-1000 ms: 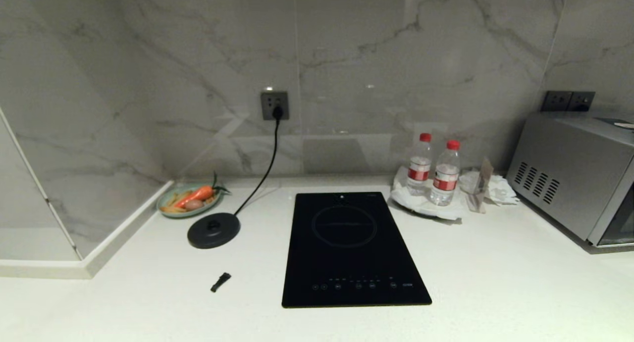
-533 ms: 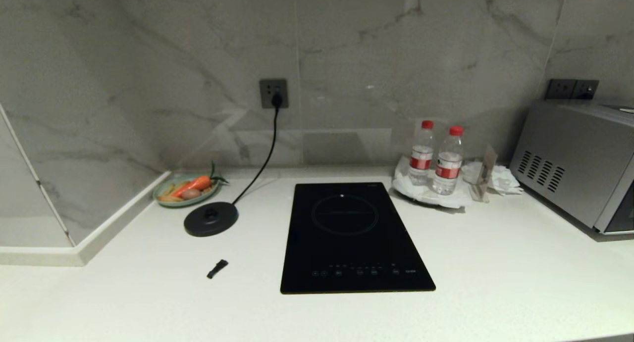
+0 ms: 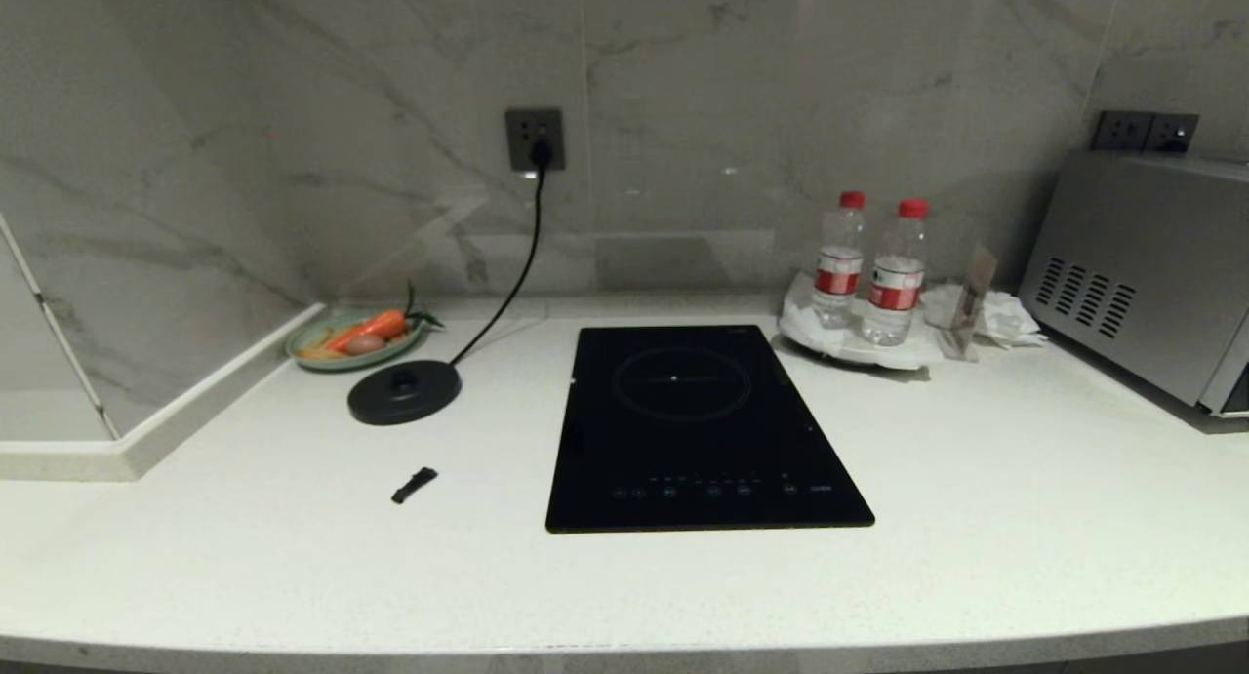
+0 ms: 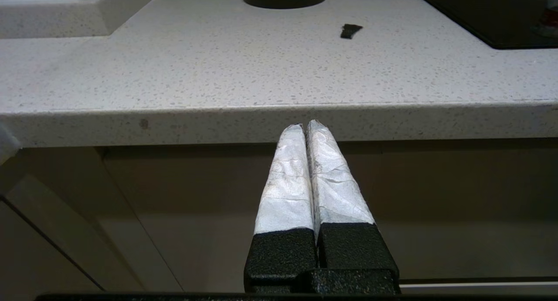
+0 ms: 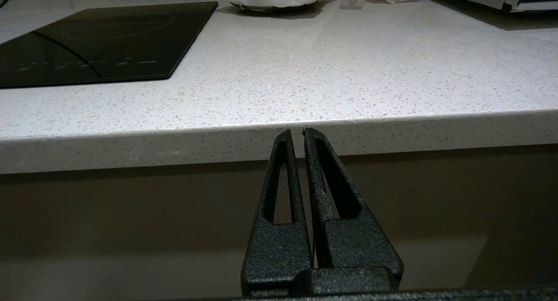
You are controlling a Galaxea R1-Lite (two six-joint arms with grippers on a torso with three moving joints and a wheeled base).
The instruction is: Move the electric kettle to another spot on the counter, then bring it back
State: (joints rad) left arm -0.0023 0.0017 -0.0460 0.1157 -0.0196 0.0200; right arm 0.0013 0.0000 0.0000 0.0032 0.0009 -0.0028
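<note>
Shift: whole head view has slid since a second ago; wall fills less of it and the counter's point(image 3: 976, 518) curved front edge now shows along the bottom. That is the camera moving; nothing on the counter changed place.
Kettle: in no view, so its look and place cannot be told. Only its round black base point(image 3: 404, 392) stands there, corded to the wall socket point(image 3: 535, 138).
Head view: green plate point(image 3: 353, 339) of vegetables at 10 o'clock from the base; hob point(image 3: 703, 425) at centre; two bottles point(image 3: 873, 269) at 1 o'clock from the hob; microwave point(image 3: 1142, 274) at far right. No arm appears.
Wrist views only: both grippers, below and in front of the counter edge.
Left gripper point(image 4: 305, 126): taped fingers pressed together, empty.
Right gripper point(image 5: 297, 132): black fingers closed, empty.
Small black piece point(image 3: 414, 485): lies loose at 6 o'clock from the base, apart from it.
Open room: bare counter in front of the hob, and a broad stretch at 3 o'clock of it, reaching the microwave.
</note>
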